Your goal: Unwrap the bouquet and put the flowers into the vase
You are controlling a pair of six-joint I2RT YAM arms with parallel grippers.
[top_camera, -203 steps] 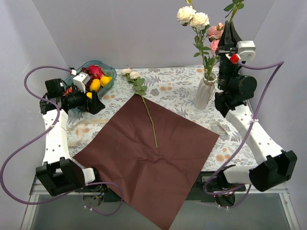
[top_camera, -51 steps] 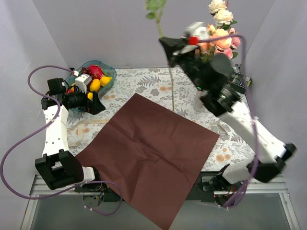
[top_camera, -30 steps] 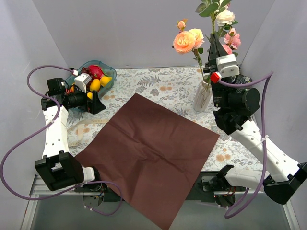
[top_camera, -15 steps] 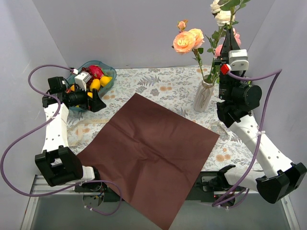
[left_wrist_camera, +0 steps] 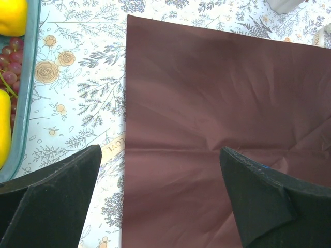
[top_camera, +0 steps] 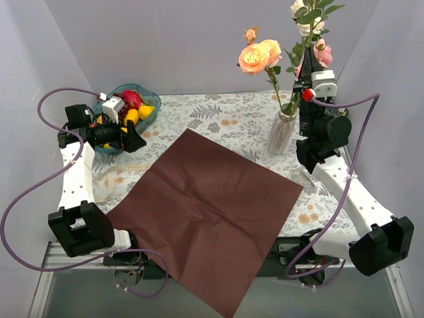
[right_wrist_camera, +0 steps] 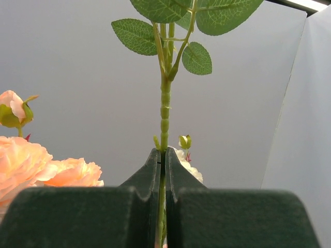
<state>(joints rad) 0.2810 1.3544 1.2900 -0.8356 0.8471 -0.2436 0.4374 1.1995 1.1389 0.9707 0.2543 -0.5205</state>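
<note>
The ribbed off-white vase (top_camera: 283, 131) stands on the far right of the floral tablecloth (top_camera: 225, 119), close to the right wall. Peach roses (top_camera: 260, 54) rise from its neck and lean left. Just right of the vase and above its rim, the right gripper (top_camera: 309, 71) points upward, its fingers pressed together on a leafy green rose stem (right_wrist_camera: 164, 108) that runs straight up between them. I cannot tell whether the stem's lower end sits in the neck.

The maroon wrapping paper (top_camera: 205, 199) lies flat and open like a diamond. Its right corner is near the vase but apart from it, and its near corner hangs over the table's front edge. Bare cloth lies between its far right edge and the vase.

The left gripper (left_wrist_camera: 160, 149) hovers by the fruit bowl, off the paper's left edge, fingers spread wide and holding nothing. A beige ribbon (left_wrist_camera: 113, 146) lies beside that edge. The blue fruit bowl (top_camera: 129, 99) sits in the far left corner.
</note>
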